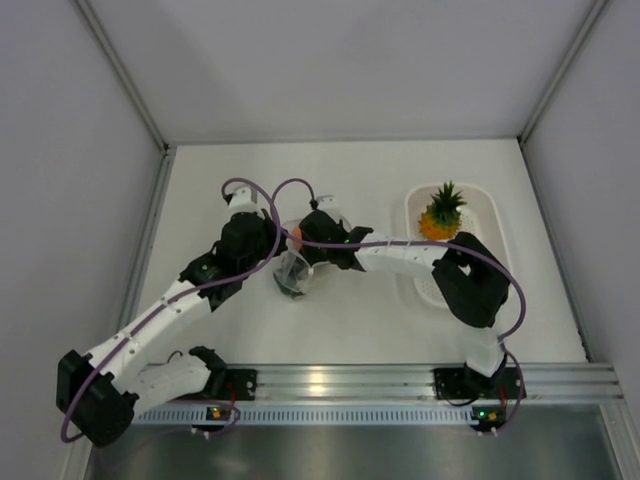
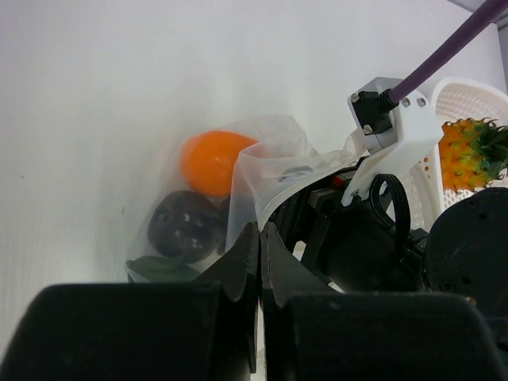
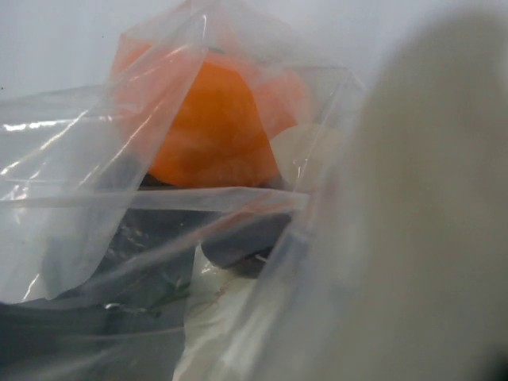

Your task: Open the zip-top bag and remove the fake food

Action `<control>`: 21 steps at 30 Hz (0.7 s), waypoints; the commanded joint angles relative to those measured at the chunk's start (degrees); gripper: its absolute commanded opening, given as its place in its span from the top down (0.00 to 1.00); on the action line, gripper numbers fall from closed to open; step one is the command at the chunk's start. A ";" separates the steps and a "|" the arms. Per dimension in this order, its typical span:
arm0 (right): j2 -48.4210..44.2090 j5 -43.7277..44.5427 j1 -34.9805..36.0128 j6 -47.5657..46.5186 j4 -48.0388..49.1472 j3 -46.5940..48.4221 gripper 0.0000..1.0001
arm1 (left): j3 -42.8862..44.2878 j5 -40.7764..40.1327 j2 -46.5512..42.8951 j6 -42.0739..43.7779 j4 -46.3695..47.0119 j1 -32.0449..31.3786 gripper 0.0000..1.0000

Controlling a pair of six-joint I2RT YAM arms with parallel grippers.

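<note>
Left gripper: the black fingers are pressed together w/ the film of one lip of the clear, crinkly plastic zip-top bag between them, so I judge it clamped on that lip. Likely reason: pin one side of the mouth so the other arm can work against it w/o the pouch sliding on the white table.

The bag lies mid-table, btw the two wrists, its mouth raised toward the arms and gaping, so it looks at least partly open. The plastic is milky and creased, standing up in a loose arch. Inside, on the far-left side: a glossy round orange fruit at the back, a dark brown round piece touching it in front, and a flat dark green piece at the near edge. All three are inside the film; none out yet.

Right gripper: nose down at the bag mouth from the right side, probably to spread it or reach the food. Its wrist cam is so close that only film, the orange, dark pieces and a pale blur show. Its fingers are apart.

Far right: a white perforated plastic basket, well apart from the bag, holding an orange-yellow pineapple w/ a green spiky crown, prob. the drop-off for removed pieces.
</note>
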 commanded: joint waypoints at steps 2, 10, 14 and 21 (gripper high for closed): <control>1.78 0.16 0.85 0.18 1.95 -0.46 0.44 | -1.08 -0.49 -0.12 0.09 2.51 0.29 1.00; 4.50 -0.72 0.76 0.18 2.92 -0.46 0.43 | -2.66 -0.05 0.40 0.00 2.51 0.29 1.00; 6.26 -0.11 0.67 0.00 2.31 0.76 0.37 | -3.19 0.03 0.58 0.26 2.51 0.20 1.00; 8.02 -0.19 -0.47 -0.08 3.53 1.21 0.44 | -3.72 0.65 0.93 0.79 2.51 0.29 1.00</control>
